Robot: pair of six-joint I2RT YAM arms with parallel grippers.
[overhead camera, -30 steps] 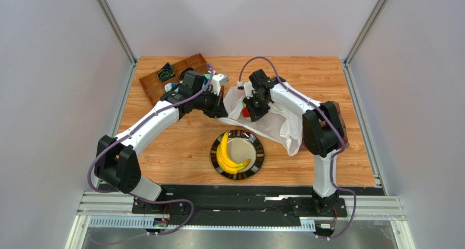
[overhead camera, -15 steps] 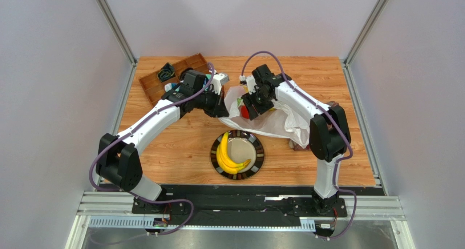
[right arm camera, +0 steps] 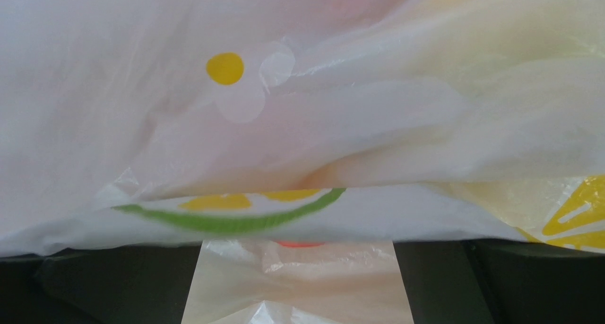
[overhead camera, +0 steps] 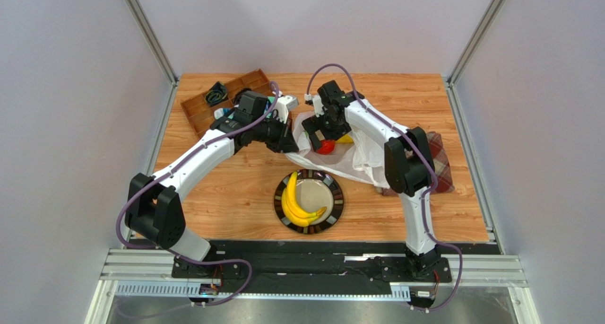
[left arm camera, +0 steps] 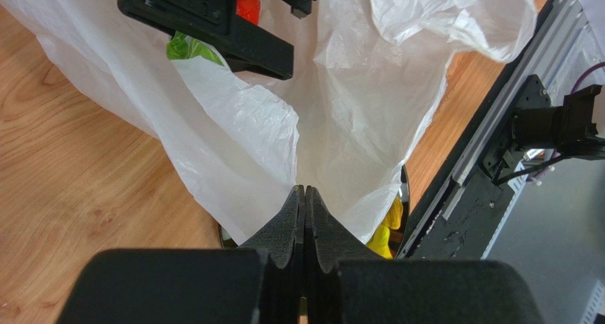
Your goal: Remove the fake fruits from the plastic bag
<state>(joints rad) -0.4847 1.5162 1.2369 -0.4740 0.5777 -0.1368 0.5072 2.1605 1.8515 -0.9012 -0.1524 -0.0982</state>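
The left pincer (left arm camera: 304,190) is clenched on the bag (overhead camera: 361,161) edge. The right pincer (overhead camera: 319,130) stands spread wide at the bag mouth, gripping nothing. The red fruit (overhead camera: 326,146) lies just beneath it on the plate (overhead camera: 339,196) side, nearest the right arm.

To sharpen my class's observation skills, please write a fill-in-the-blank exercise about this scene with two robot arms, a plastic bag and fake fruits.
1. The yellow bananas lie on the round ____, outside the plastic bag.
2. The left end effector is ____ on the bag's thin edge.
3. The fruit showing beside the right end effector is coloured ____.
Missing words: plate; shut; red.
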